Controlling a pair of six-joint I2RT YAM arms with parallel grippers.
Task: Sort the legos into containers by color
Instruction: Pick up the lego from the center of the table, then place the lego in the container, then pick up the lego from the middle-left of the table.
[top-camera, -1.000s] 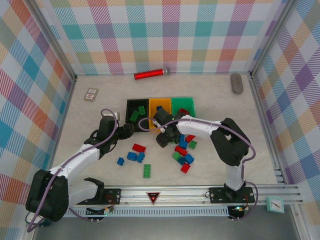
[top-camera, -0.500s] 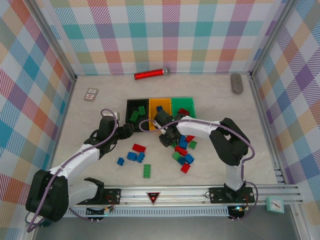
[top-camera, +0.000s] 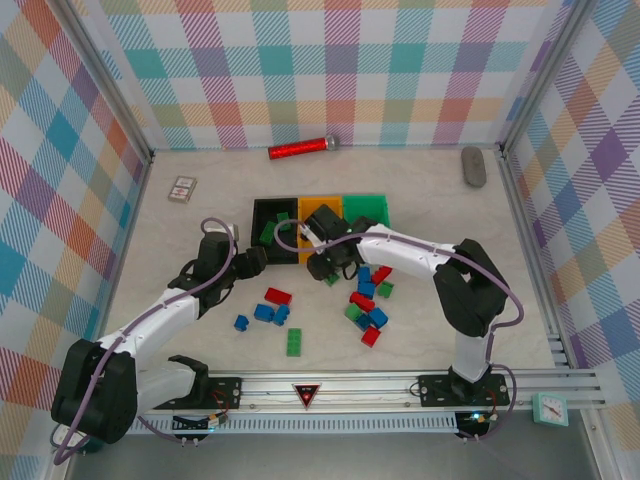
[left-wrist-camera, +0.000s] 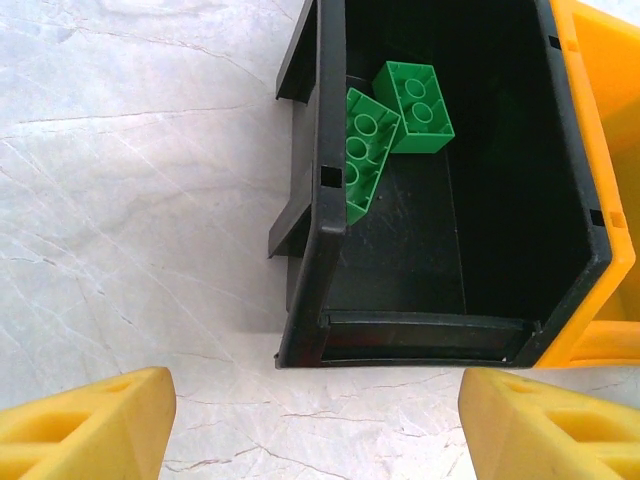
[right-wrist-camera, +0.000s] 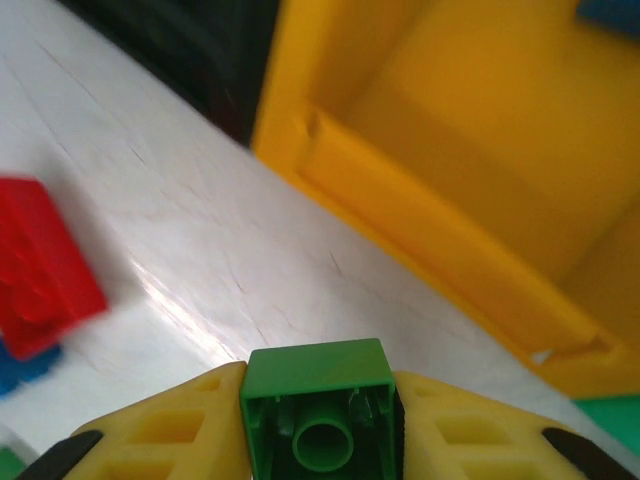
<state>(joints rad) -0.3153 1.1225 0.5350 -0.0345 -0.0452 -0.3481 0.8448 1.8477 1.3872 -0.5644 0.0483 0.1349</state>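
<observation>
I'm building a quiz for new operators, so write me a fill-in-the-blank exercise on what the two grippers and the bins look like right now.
1. The right gripper is shut on a ____ lego.
2. Two green bricks lie inside the ____ bin.
3. The left gripper hovers just in front of that bin with its jaws ____.

Missing words: green; black; open.

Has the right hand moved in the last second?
Yes. The right hand, holding the green brick, moved up the top view, nearer the orange-yellow bin.
</observation>
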